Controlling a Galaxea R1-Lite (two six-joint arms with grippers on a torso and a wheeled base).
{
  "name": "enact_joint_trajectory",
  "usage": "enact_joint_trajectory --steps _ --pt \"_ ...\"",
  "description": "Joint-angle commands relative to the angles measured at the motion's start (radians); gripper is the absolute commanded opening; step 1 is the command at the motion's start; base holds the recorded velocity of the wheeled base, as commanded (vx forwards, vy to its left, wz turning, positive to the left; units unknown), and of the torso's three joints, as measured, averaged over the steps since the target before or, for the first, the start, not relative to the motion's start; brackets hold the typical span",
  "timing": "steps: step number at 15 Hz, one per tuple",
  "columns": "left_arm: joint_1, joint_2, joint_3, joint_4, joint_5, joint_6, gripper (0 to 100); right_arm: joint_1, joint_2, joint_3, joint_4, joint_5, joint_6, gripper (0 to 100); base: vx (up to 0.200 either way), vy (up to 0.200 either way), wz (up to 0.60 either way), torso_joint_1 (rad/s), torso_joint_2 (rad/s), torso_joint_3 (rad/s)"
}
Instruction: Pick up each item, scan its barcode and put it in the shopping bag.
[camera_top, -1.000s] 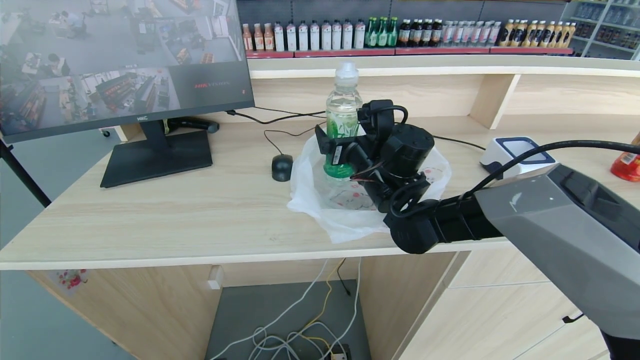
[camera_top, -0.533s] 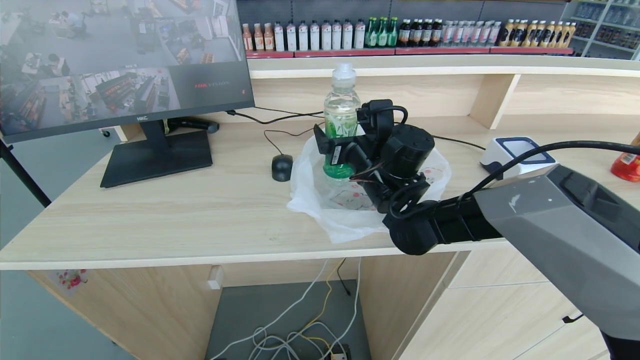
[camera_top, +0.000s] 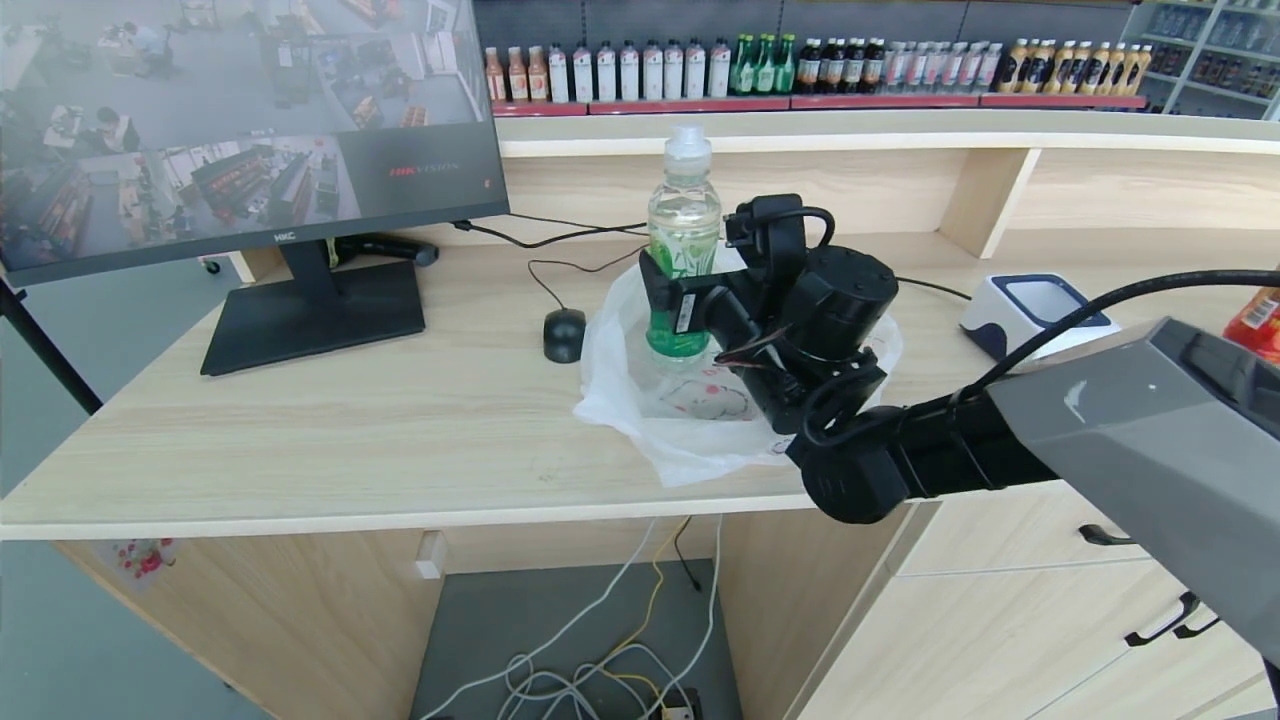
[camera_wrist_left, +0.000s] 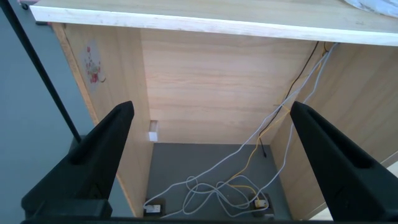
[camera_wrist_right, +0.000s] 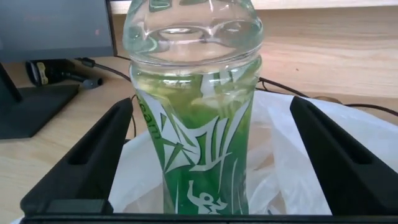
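Standing upright inside the crumpled white plastic shopping bag (camera_top: 620, 400), the clear green-labelled drink bottle (camera_top: 684, 225) seems delivered: the right gripper (camera_wrist_right: 210, 112), at its 4 o'clock, flanks it with fingers (camera_wrist_right: 329, 155) apart. The left gripper (camera_wrist_left: 208, 115) hangs, fingers spread, below the pale wooden surface (camera_top: 400, 420).

wooden counter (camera_top: 300, 440) bearing a monitor (camera_top: 240, 120) on a black stand at its far left corner and a black mouse (camera_top: 564, 334) mid-surface, loose cables (camera_top: 590, 680) below, stocked bottle shelves (camera_top: 800, 65) behind.
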Motion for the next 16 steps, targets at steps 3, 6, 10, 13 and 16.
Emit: enact_joint_trajectory --steps 3,6,10,13,16 --pt "0.000 0.000 0.000 0.000 0.000 0.000 100 0.013 -0.123 0.160 -0.053 -0.007 0.001 100 0.000 0.000 0.00 0.000 0.00 0.000" --pt "0.000 0.000 0.000 0.000 0.000 0.001 100 0.052 -0.208 0.340 -0.128 -0.007 0.002 100 0.000 0.000 0.00 0.000 0.00 0.000" --pt "0.000 0.000 0.000 0.000 0.000 -0.002 100 0.108 -0.278 0.603 -0.392 -0.001 -0.030 100 0.000 0.000 0.00 0.000 0.00 0.000" --pt "0.000 0.000 0.000 0.000 0.000 -0.002 100 0.151 -0.321 0.715 -0.421 0.005 -0.059 100 0.000 0.000 0.00 0.000 0.00 0.000" --pt "0.000 0.000 0.000 0.000 0.000 -0.002 100 0.202 -0.327 0.702 -0.421 0.006 -0.048 100 0.000 0.000 0.00 0.000 0.00 0.000"
